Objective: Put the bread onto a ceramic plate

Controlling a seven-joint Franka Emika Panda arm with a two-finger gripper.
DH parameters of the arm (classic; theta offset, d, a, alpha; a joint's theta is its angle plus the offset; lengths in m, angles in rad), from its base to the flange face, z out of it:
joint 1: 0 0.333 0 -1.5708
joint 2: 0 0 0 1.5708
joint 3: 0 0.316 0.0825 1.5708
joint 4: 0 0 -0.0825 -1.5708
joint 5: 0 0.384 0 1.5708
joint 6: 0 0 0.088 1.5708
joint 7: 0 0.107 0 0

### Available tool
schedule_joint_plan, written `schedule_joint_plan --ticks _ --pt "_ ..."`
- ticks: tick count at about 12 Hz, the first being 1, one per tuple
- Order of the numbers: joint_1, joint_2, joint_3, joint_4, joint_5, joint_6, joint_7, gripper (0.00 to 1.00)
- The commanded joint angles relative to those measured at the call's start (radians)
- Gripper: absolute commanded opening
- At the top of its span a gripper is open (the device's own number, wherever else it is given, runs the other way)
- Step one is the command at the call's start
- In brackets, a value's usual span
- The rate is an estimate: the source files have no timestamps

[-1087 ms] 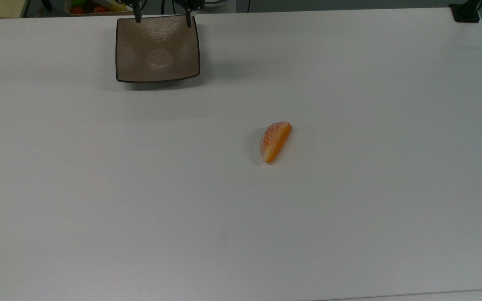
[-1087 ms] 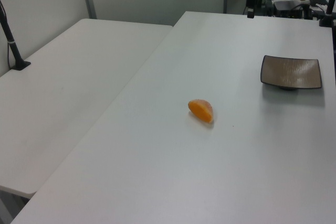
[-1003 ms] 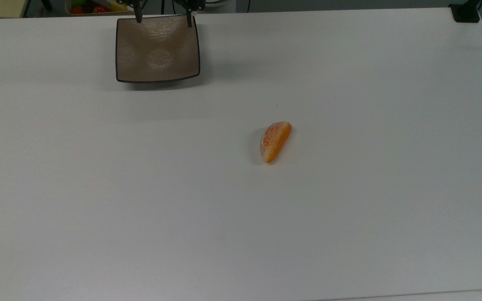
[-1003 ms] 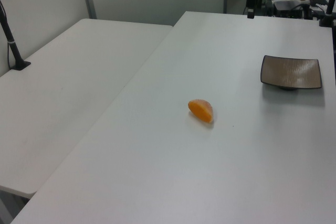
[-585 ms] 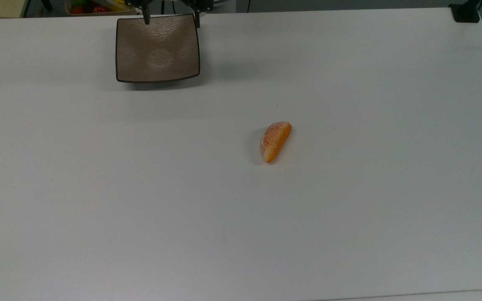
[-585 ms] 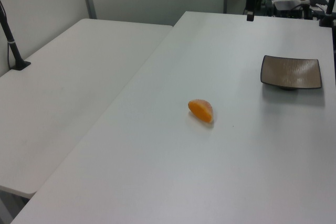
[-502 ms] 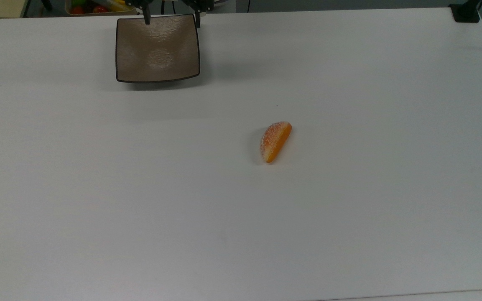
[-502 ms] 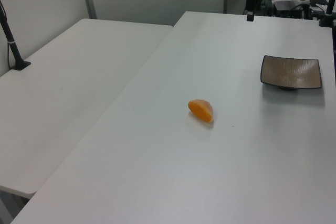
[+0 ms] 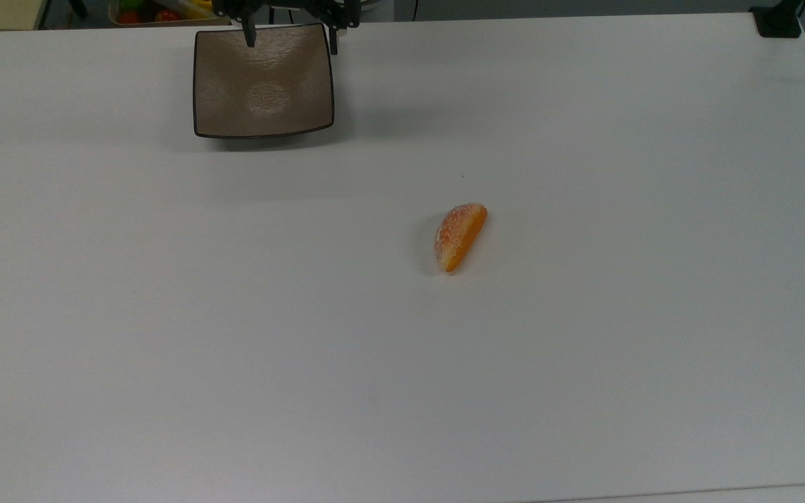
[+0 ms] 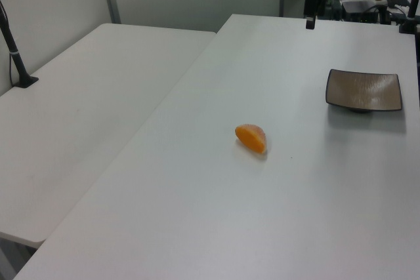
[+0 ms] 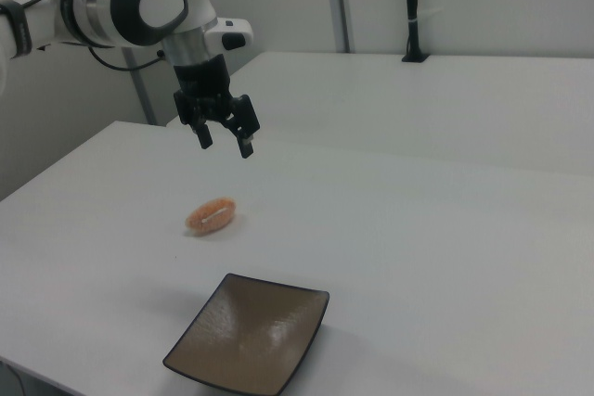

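The bread [image 9: 459, 237] looks light and probably a little yielding, so a gentle pinch across its narrow width, sugared crust on one side and flat orange face on the other, seems the best hold; that smooth face may be slippery, and a hard squeeze could dent it; it is a small oval half-bun, speckled pale on the rounded side and plain orange on the cut side, lying on the white bench [image 9: 584, 363] near the middle, untouched; the plate [image 9: 263, 80], a square glossy brown dish with a thin dark rim and upturned edges, sits well apart from it toward the top view's upper left, with nothing in it; the pincer [image 11: 223, 139] hangs in the air above the bench with its fingers [image 11: 246, 147] spread apart and holding nothing, high over the stretch between bread and plate in the right view; the pick-up is not yet begun.
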Motion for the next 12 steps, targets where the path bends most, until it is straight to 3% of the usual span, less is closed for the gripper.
schedule_joint_plan --ticks 1,6,12 --pt "0.029 0.063 0.001 0.040 0.057 0.071 0.142 1.00" --pt "0.053 0.198 0.061 0.038 0.056 0.314 0.432 1.00" --pt "0.116 0.341 0.113 0.032 0.044 0.392 0.528 1.00"
